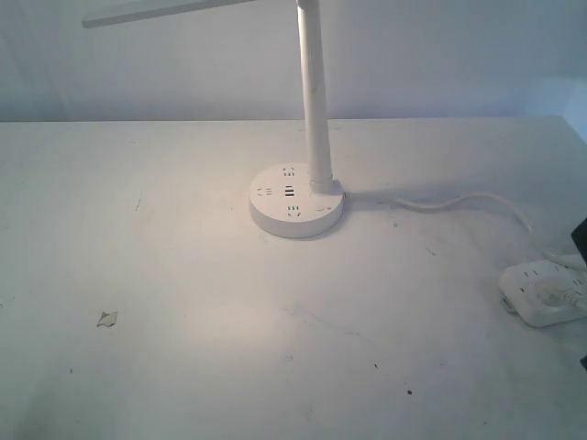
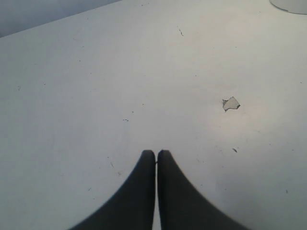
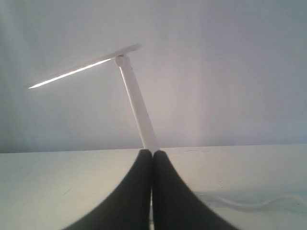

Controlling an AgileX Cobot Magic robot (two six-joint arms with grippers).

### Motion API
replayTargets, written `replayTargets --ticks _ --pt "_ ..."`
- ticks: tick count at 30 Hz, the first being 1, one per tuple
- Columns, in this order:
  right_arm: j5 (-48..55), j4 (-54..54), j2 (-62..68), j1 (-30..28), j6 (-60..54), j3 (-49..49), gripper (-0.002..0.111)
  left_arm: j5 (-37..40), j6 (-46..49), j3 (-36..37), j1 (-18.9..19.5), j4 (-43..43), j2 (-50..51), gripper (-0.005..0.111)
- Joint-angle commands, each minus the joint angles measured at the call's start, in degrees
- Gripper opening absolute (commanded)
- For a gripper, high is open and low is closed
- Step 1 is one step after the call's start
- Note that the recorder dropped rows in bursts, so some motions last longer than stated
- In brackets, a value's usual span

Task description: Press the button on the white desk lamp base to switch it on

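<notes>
The white desk lamp base [image 1: 296, 200] is a flat round disc at the table's middle, with socket holes and dark USB slots on top. Its slim stem [image 1: 316, 110] rises from the right rear of the disc. A faint small circle near the stem's foot may be the button [image 1: 323, 208]; I cannot be sure. The lamp head [image 3: 81, 69] glows along its underside, and a warm patch of light lies on the table. My left gripper [image 2: 156, 152] is shut and empty over bare table. My right gripper [image 3: 152, 152] is shut and empty, facing the stem [image 3: 136, 103] and hiding the base.
A white cable [image 1: 440, 203] runs from the base to a rectangular power strip [image 1: 546, 291] at the right edge. A small chip mark [image 1: 107, 318] [image 2: 230, 103] lies front left. A dark arm part [image 1: 580, 243] shows at the far right.
</notes>
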Motion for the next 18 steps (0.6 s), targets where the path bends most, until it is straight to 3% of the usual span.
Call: replayTargets --ticks 1,9,18 --pt "7.45 -1.77 -2.67 -2.93 -1.25 0.35 0.000 -0.16 -0.04 -0.16 0.11 -0.37 -0.27 0.001" --pt "33.53 -5.68 -19.40 -23.61 -2.91 0.35 0.000 -0.16 -0.04 -0.16 0.11 -0.37 -0.27 0.001" --pt "46.89 -4.53 -24.06 -33.99 -4.26 0.35 0.000 -0.16 -0.04 -0.16 0.11 -0.37 -0.27 0.001"
